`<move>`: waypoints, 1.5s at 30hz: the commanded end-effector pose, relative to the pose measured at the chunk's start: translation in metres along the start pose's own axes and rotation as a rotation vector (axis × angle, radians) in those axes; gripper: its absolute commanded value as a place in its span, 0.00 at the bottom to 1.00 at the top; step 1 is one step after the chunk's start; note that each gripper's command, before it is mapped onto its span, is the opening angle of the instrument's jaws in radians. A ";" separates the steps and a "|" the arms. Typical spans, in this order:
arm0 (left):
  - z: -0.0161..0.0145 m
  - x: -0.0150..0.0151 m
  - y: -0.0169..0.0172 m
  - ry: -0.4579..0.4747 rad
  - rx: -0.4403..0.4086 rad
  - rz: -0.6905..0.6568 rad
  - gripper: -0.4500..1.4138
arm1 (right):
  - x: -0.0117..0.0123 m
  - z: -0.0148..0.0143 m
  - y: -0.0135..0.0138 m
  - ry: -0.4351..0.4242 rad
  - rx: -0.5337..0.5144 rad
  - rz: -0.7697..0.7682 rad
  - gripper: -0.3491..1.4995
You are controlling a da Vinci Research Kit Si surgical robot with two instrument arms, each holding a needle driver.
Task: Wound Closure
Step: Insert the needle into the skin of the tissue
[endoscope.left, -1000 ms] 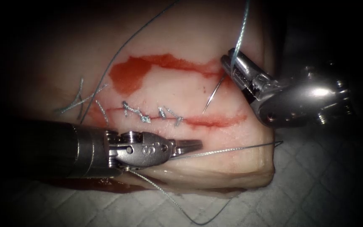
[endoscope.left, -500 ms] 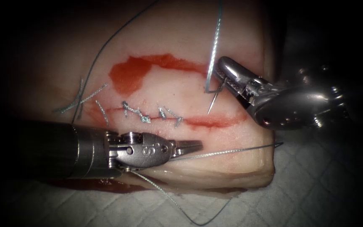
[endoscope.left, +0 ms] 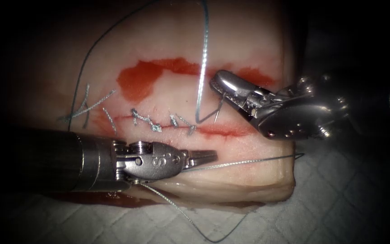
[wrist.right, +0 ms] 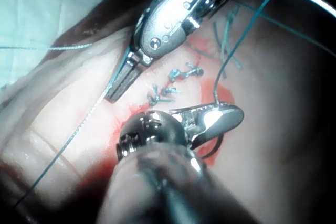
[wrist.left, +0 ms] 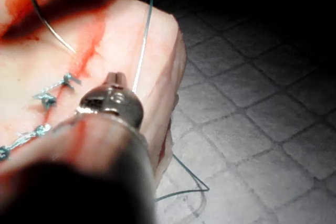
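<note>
The right tool (endoscope.left: 224, 88) grips the curved needle (endoscope.left: 219, 110) near its thread end; the tip hangs just below its jaws, above the still open right part of the cut (endoscope.left: 231, 131). Left of it, several stitches (endoscope.left: 159, 123) already close the cut. The left tool (endoscope.left: 204, 157) keeps its closed jaws beside the thread (endoscope.left: 244, 161).

Above the cut (endoscope.left: 231, 131), the right tool (endoscope.left: 218, 86) with its needle (endoscope.left: 218, 110) and a hanging thread (endoscope.left: 202, 63) crowd the way. Below it, the left tool (endoscope.left: 206, 157) blocks; stitches (endoscope.left: 159, 123) line its left part.
</note>
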 end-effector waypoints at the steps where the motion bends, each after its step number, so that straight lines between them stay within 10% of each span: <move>1: 0.0007 0.0001 0.0000 -0.001 0.001 0.000 0.00 | 0.0003 0.0008 0.0001 -0.003 -0.022 -0.019 0.00; 45: 0.0003 -0.0002 0.0002 -0.001 -0.003 -0.016 0.00 | 0.0005 0.0006 0.0017 -0.020 -0.096 -0.103 0.00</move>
